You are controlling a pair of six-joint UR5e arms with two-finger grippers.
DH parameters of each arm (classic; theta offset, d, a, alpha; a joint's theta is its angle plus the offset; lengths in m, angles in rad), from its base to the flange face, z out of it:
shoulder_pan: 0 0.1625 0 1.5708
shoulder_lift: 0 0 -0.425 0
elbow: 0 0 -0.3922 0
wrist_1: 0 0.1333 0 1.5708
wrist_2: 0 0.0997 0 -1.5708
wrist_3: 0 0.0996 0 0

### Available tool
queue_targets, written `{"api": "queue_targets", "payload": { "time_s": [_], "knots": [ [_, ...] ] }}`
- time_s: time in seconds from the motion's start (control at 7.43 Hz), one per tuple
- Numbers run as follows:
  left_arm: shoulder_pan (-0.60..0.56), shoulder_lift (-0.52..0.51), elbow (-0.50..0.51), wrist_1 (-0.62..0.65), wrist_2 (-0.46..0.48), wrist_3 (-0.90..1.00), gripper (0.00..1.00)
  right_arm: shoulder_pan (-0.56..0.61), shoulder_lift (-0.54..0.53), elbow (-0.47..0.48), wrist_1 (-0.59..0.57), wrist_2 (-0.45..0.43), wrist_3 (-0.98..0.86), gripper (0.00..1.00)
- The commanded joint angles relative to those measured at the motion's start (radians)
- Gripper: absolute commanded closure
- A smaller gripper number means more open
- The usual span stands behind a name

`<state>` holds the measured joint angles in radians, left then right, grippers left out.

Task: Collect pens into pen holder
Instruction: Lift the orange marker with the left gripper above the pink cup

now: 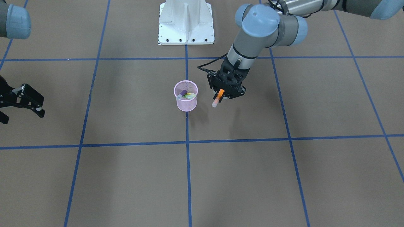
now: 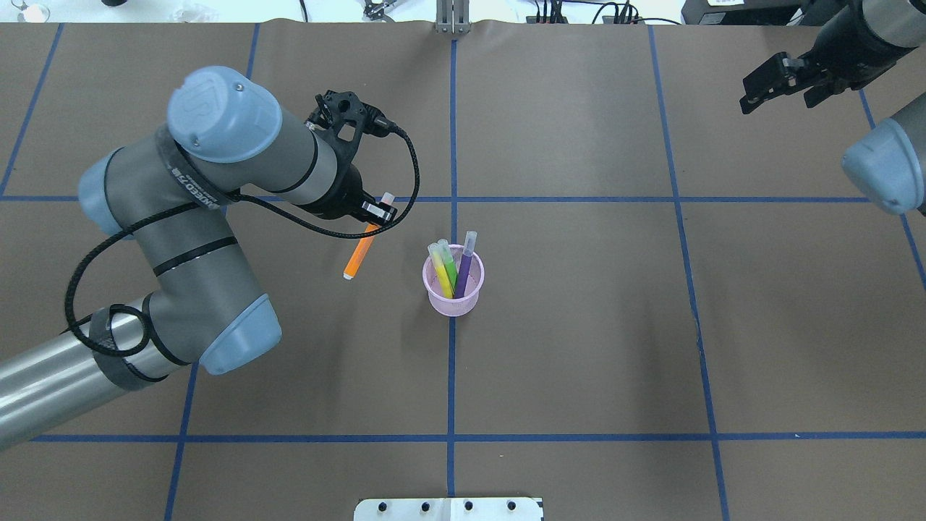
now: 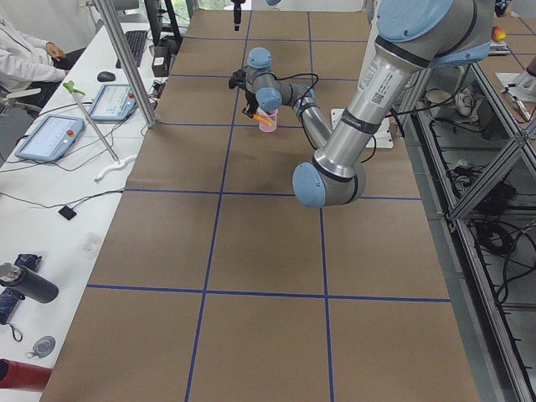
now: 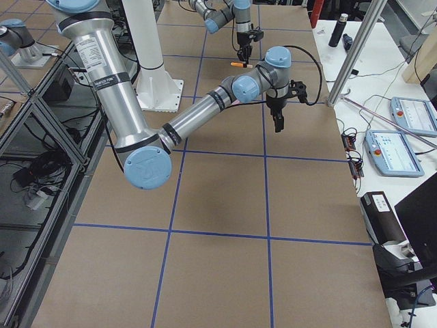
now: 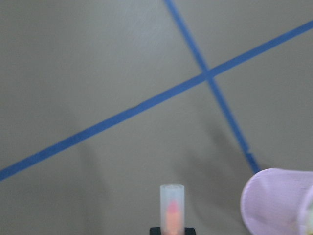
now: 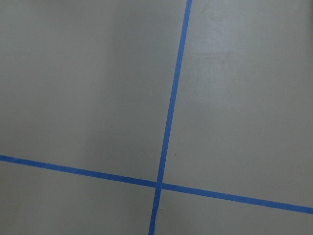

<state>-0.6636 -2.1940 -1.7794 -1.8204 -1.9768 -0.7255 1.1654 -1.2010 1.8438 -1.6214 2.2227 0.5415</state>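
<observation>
- The left gripper [image 2: 377, 212] is clamped on the orange pen [image 2: 360, 253] and holds it tilted above the tabletop [image 2: 579, 347].
- That pen hangs just beside the pink pen holder [image 2: 453, 304], outside its rim.
- The yellow pen [image 2: 440, 272], green pen [image 2: 449, 266] and purple pen [image 2: 465, 265] stand leaning inside the holder.
- The right gripper [image 2: 778, 101] hangs well apart from the holder, jaws spread and empty.
</observation>
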Motion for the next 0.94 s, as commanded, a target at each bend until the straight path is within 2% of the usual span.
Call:
{"api": "queue_targets", "payload": {
  "time_s": [0.0, 0.27, 0.4, 0.67, 0.81],
  "knots": [
    [0.012, 0.003, -0.031, -0.215, 0.074, -0.072, 1.0, 0.007, -0.006, 0.0, 0.0, 0.002, -0.008, 0.0],
    [0.015, 0.01, 0.081, -0.54, 0.107, -0.08, 1.0, 0.036, -0.023, -0.001, -0.003, 0.003, -0.055, 0.0],
    [0.041, 0.013, 0.128, -0.685, 0.171, -0.078, 1.0, 0.043, -0.026, -0.003, -0.003, 0.011, -0.066, 0.0],
    [0.141, 0.016, 0.21, -0.86, 0.325, -0.071, 1.0, 0.053, -0.031, -0.001, -0.003, 0.011, -0.069, 0.0],
    [0.174, 0.017, 0.251, -0.923, 0.372, -0.071, 1.0, 0.056, -0.031, -0.001, -0.003, 0.012, -0.074, 0.0]
  ]
}}
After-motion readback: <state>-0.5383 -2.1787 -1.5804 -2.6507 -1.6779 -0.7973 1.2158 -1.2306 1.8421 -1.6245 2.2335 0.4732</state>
